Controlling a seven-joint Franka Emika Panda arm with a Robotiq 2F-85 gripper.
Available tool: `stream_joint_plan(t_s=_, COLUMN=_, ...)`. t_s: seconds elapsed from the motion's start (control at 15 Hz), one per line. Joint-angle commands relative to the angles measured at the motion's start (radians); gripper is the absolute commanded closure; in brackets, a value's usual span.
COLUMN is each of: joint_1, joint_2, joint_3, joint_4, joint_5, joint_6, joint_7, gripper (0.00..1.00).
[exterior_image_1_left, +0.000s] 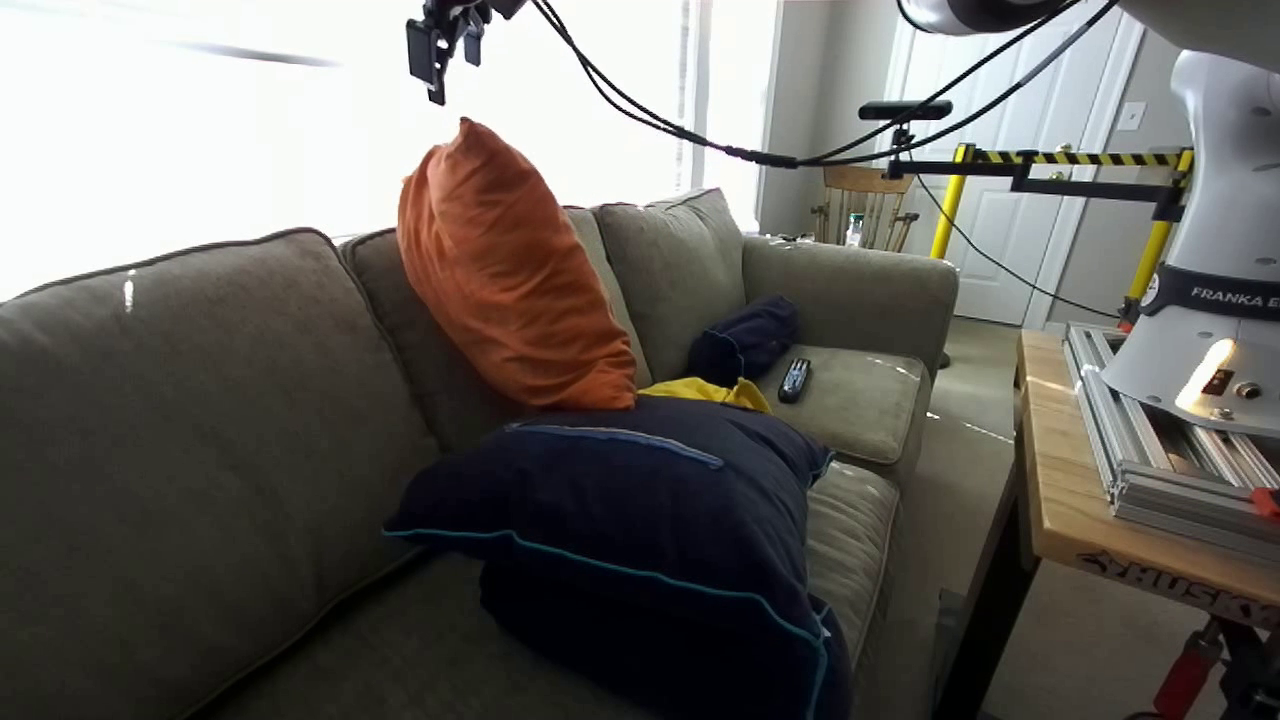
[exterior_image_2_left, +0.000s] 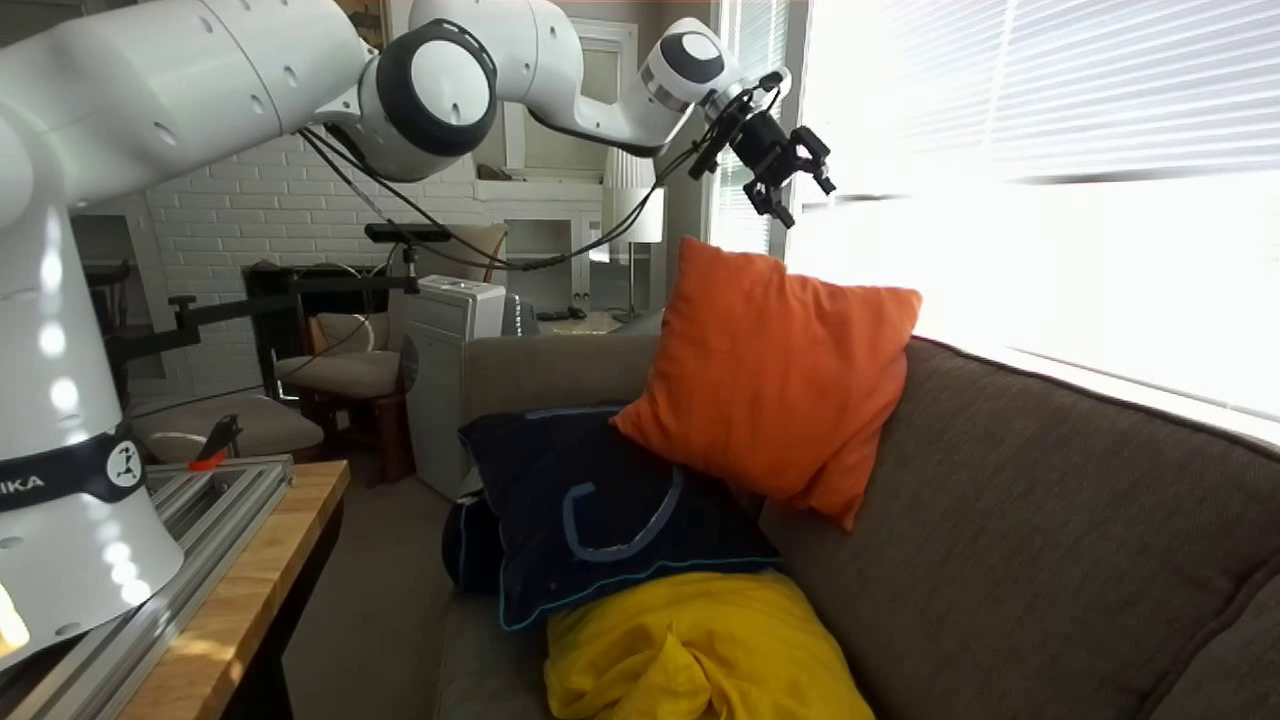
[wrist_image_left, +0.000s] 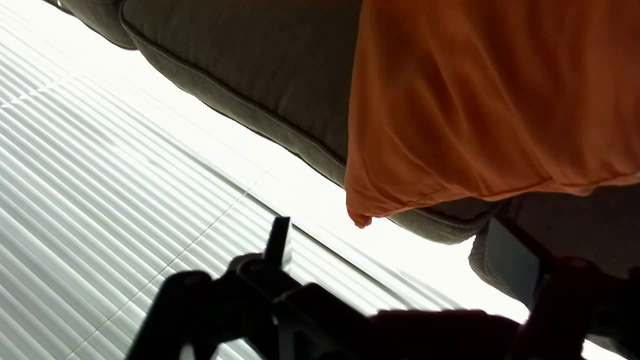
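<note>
While gripper hangs above orange pillow, fingers stand wide apart; navy pillow and yellow pillow lie lower, near orange pillow's base.

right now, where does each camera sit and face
An exterior view: above the grey-brown fabric sofa, facing a white door; white arm, black gripper show.
An exterior view: opposite, facing a white brick wall; arm, gripper show.
Wrist view: on the wrist, facing the orange cloth pillow, white blinds; fingers show.
Both exterior views share pillow and sofa.
</note>
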Motion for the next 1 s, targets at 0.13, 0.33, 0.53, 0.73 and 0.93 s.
stream_joint_plan(t_s=0.13, joint_1=-0.016, joint_2=-0.004, joint_3=-0.017, joint_4=-0.015, joint_5=0.062, joint_6=-0.139, joint_7=-0.003, gripper=0.00)
stream_joint_plan(t_s=0.33, joint_1=-0.045, joint_2=0.006, joint_3=0.009, joint_4=-0.035, joint_5=0.114, joint_6=-0.199, joint_7=-0.024, gripper=0.00)
stream_joint_plan(t_s=0.53, joint_1=-0.066, joint_2=0.059, joint_3=0.011, joint_4=0.014, joint_5=0.132, joint_6=-0.239, joint_7=-0.020, gripper=0.00)
stream_joint_plan(t_s=0.73, joint_1=-0.096, joint_2=0.102, joint_3=0.016, joint_4=0.012, joint_5=0.157, joint_6=-0.222, joint_7=0.029, gripper=0.00)
stream_joint_plan(t_s=0.93, joint_1=-0.118, joint_2=0.132, joint_3=0.024, joint_4=0.009, joint_5=0.191, joint_6=-0.252, joint_7=0.075, gripper=0.00)
